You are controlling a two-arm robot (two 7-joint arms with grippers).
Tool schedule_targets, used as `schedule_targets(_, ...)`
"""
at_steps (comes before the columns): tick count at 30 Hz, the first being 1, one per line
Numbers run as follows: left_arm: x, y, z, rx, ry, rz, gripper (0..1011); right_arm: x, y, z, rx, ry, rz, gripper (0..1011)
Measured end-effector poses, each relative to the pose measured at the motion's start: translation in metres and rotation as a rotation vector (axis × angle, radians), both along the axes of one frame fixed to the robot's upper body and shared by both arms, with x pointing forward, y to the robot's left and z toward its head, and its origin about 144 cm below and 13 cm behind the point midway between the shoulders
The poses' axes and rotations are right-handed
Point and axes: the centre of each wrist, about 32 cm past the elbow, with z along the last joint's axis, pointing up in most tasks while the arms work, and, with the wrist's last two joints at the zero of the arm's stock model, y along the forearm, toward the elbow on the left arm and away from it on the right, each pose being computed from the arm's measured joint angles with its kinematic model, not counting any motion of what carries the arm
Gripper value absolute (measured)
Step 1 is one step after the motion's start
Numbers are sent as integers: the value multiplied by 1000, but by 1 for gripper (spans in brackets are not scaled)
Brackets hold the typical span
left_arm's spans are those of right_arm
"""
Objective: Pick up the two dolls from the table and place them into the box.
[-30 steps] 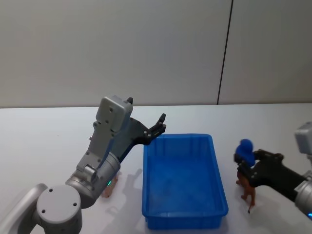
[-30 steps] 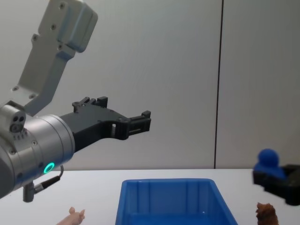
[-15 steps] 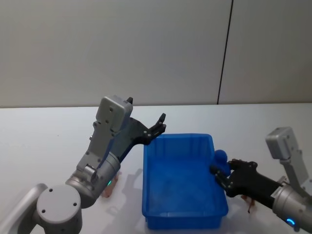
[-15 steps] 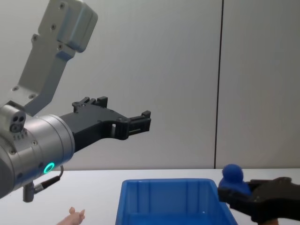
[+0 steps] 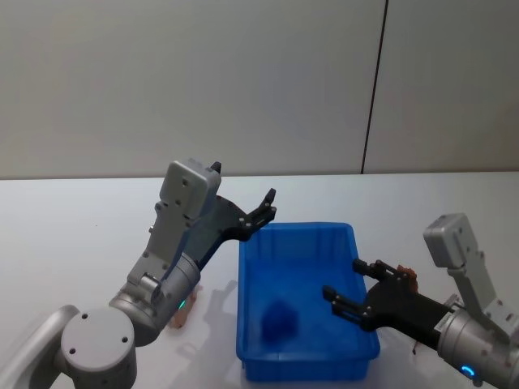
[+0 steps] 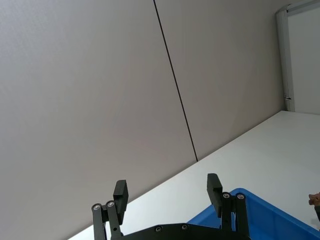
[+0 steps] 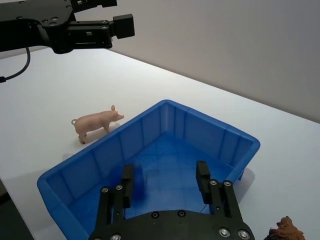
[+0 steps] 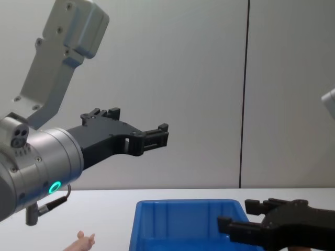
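Change from 0.5 s earlier: the right gripper, then clamped on a blue object, now has its fingers spread and empty. The object shows blurred inside the blue box, near the left wall.

The reddish-brown doll stands on the table just right of the box, behind the right gripper. The pink pig doll stands left of the box, below the left arm.

The right arm reaches over the box's right rim. The left gripper, unmoved, is raised above the far-left corner, fingers apart.

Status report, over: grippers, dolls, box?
Right gripper open above box. Left gripper open, raised. Pink doll, brown doll both outside box. Blue object inside.
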Motion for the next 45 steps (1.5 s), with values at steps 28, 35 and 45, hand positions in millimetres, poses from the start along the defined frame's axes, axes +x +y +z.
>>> schedule_targets(28, 0, 0, 0, 0, 0, 0, 1001, -17, -33, -4, -1, 1, -174, 1001)
schedule_targets(35, 0, 0, 0, 0, 0, 0, 1001, -26, -47, -9, -35, 37, -228, 1001)
schedule_targets(45, 0, 0, 0, 0, 0, 0, 1001, -30, -55, -17, -72, 97, -265, 1001)
